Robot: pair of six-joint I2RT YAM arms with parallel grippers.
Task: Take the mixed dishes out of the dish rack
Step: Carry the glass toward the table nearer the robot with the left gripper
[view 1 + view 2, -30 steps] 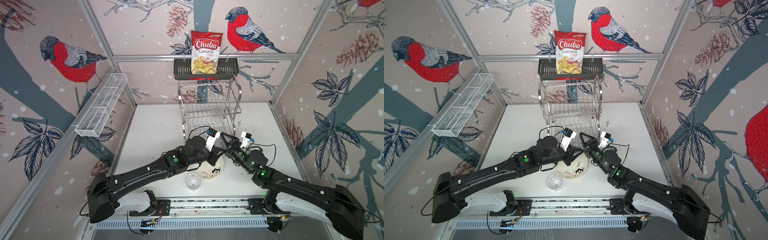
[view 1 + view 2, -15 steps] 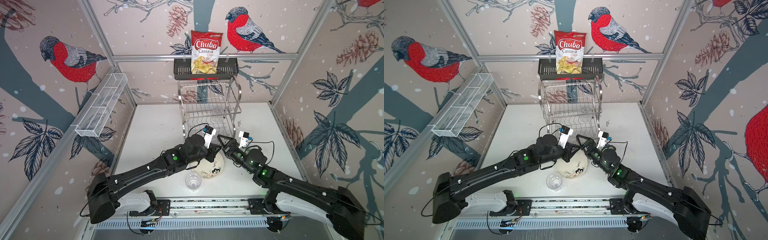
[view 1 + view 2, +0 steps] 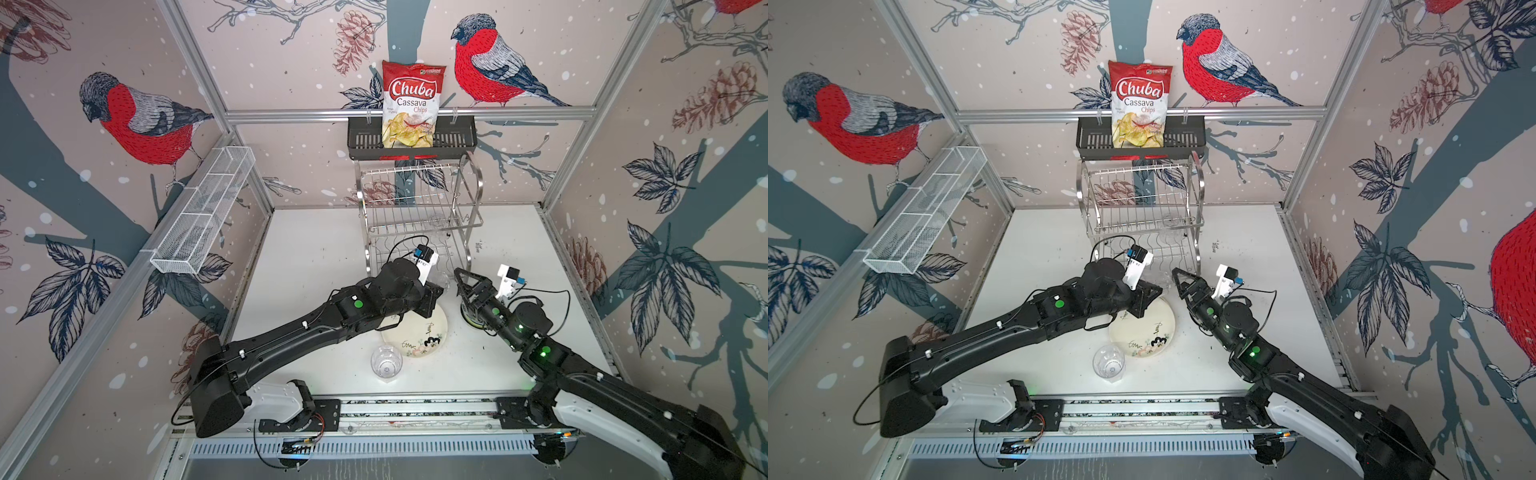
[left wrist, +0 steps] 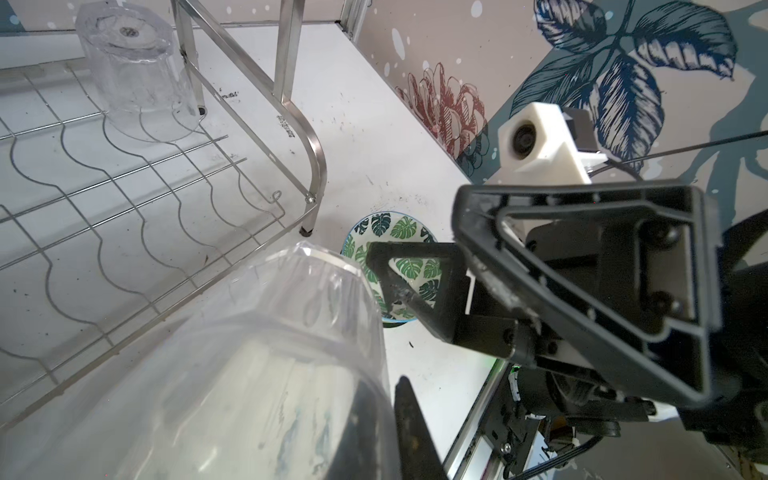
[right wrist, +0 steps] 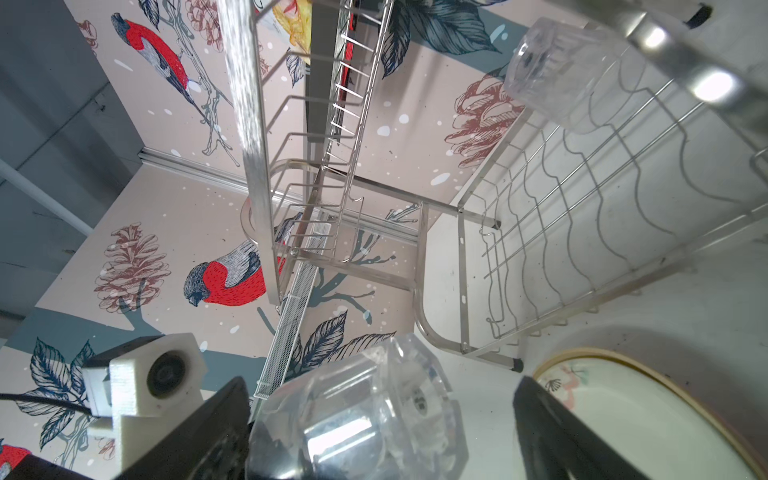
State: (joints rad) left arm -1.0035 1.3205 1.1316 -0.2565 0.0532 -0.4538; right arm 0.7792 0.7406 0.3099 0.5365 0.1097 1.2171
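centrally, left fingers (image 4: 409,434) clamped on clear tumbler (image 4: 249,374), right fingers (image 5: 548,432) spread wide around it

Black jointed arms (image 3: 286,336), white shoulder shells (image 3: 274,401), green lights (image 3: 358,304), white camera mounts (image 3: 426,262), thin black cables (image 3: 401,245).

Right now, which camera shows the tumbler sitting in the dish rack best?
Left wrist: the tumbler stands upside down on the lower tier of the dish rack, close and almost unblocked. The right wrist view shows it too, partly behind a blurred chrome bar. In both top views it is only a faint glint through the upper tier's wires.
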